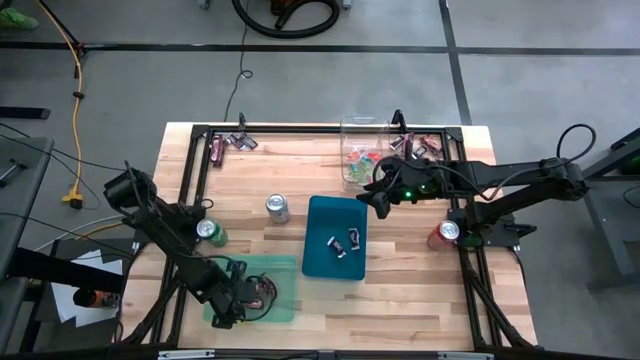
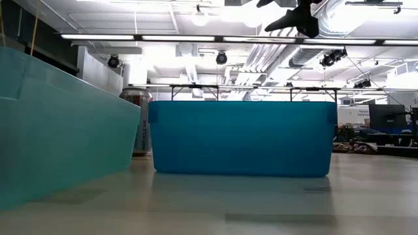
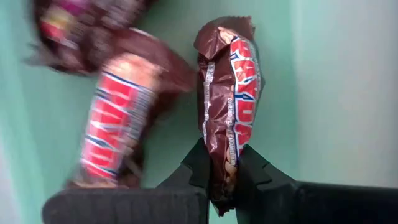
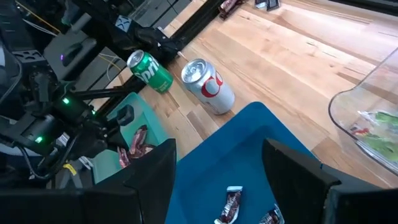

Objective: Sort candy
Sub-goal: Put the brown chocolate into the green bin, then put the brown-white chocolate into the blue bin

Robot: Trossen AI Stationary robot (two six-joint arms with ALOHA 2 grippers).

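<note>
Your left pincer [image 3: 219,171] is pinching a brown candy bar [image 3: 228,99] over the green tray [image 1: 285,268] at the surface's front left corner. Your right pincer [image 4: 217,171] hangs spread above the blue bin [image 1: 325,215] holding dark wrapped pieces [image 1: 346,243] mid-surface.

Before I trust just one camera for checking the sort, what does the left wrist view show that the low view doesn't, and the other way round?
Only the left wrist view: the left gripper shut on a red-brown candy bar, with another bar lying beside it. Only the low view: the blue bin side-on and a silver can behind it. Both share the light green bin, seen from inside and from outside.
</note>
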